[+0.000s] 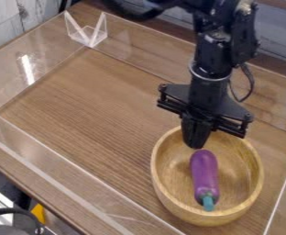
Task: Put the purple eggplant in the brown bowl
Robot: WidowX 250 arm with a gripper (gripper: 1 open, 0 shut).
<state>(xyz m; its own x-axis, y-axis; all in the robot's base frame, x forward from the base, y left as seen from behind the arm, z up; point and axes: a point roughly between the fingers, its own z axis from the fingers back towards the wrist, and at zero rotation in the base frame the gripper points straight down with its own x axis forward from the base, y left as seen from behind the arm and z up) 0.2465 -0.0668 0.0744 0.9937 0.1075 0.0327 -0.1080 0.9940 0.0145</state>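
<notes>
The purple eggplant (204, 176) lies inside the brown bowl (168, 179) at the lower right, its blue-teal stem tip toward the front rim. My gripper (197, 142) hangs on the black arm, pointing straight down over the bowl's far edge, just beyond the eggplant's rear end. Its fingers are shut together with nothing between them. It does not touch the eggplant.
A wood-grain tabletop (96, 110) is bordered by low clear acrylic walls (36, 69). A clear triangular stand (87, 29) sits at the back left. The table's front left edge drops off near the bottom corner.
</notes>
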